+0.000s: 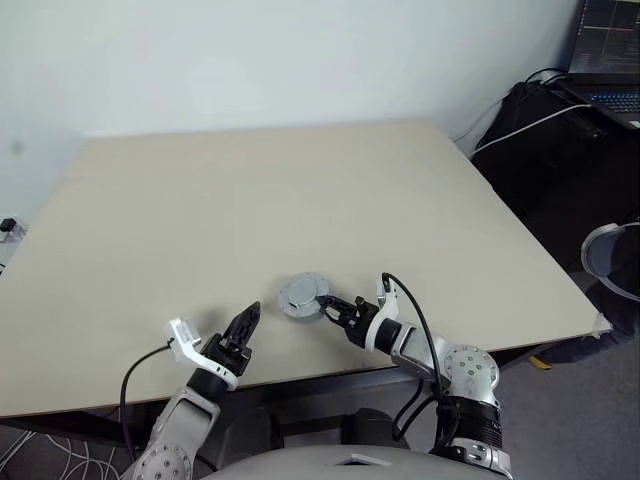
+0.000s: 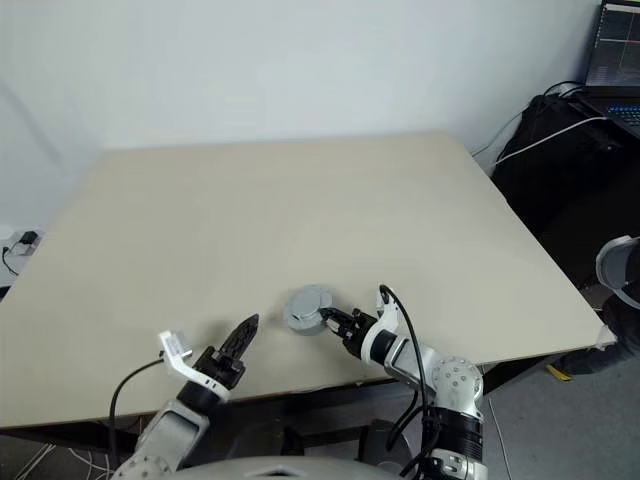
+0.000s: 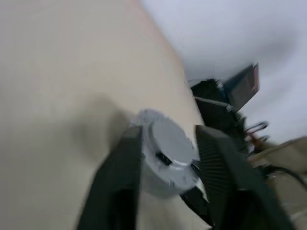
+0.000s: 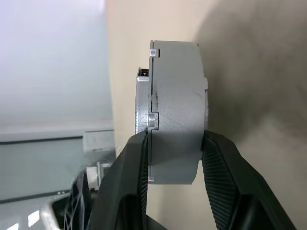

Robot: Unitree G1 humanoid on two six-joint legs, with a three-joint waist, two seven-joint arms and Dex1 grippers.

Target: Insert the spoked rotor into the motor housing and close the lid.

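near the table's front edge: a closed grey assembly [image 1: 303, 294] is held up off the beige table [image 1: 280, 190], between the two grippers, a little toward the right one.
lid: the round silver-grey disc [image 3: 168, 141] sits on top of the assembly, plain grey face up; the left wrist view shows a small dark notch on its edge.
motor housing: the grey round body [image 4: 177, 112] under the lid, seen edge-on in the right wrist view; its windings are hidden.
spoked rotor: cannot tell where it is; nothing of it shows outside the closed assembly.
right gripper: right gripper [image 1: 333, 308] reaches in from the right side, its two black fingers [image 4: 223, 177] clamped on the assembly, one on each flat face, as the right wrist view shows.
left gripper: left gripper [image 1: 244, 325] hovers over the table near the front edge, to the left of the assembly and apart from it, pointing toward it; its fingers [image 3: 225, 167] stand apart with nothing between them, and in the left wrist view the assembly shows through the gap beyond them.
table surface: bare beige top.
surroundings: a black stand with a laptop [image 1: 610, 55] and a white cable [image 1: 520, 125] stands off the table's far right corner.
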